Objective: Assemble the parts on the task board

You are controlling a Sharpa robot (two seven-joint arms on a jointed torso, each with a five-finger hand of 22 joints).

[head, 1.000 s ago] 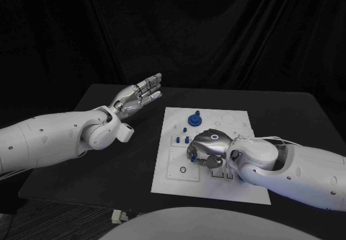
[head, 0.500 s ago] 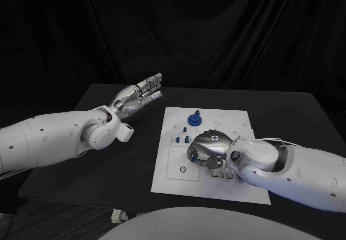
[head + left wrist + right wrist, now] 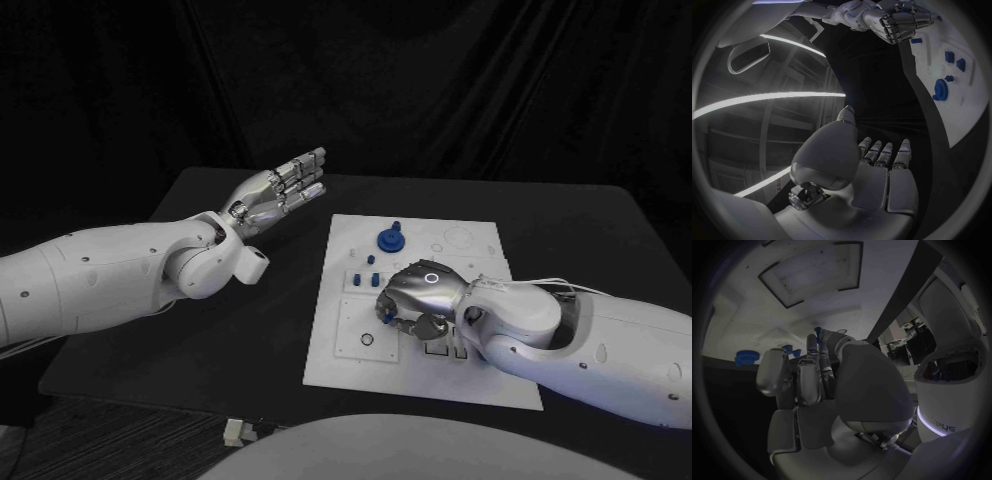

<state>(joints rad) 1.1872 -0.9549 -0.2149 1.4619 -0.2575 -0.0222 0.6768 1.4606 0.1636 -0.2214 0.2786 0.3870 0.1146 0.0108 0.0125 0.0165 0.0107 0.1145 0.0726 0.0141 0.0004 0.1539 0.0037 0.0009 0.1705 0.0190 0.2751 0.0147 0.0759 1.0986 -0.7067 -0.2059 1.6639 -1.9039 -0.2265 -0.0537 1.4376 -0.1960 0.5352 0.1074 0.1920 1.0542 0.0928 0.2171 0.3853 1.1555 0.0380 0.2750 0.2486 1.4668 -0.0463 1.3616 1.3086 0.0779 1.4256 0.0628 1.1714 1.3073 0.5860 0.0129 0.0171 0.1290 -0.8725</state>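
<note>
Right hand (image 3: 418, 298) curled over task board (image 3: 418, 375), perhaps gripping.

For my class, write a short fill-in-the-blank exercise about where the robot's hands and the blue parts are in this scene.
1. The task board is the colour ____.
2. The ____ hand is lowered over the board's middle.
3. The left hand is raised with fingers apart, holding ____.
4. The round blue part stands near the board's ____ edge.

Missing words: white; right; nothing; far

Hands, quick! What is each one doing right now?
Left hand: open, holding nothing, raised beside the task board.
Right hand: fingers curled down over the board; cannot tell if it holds a part.
</note>
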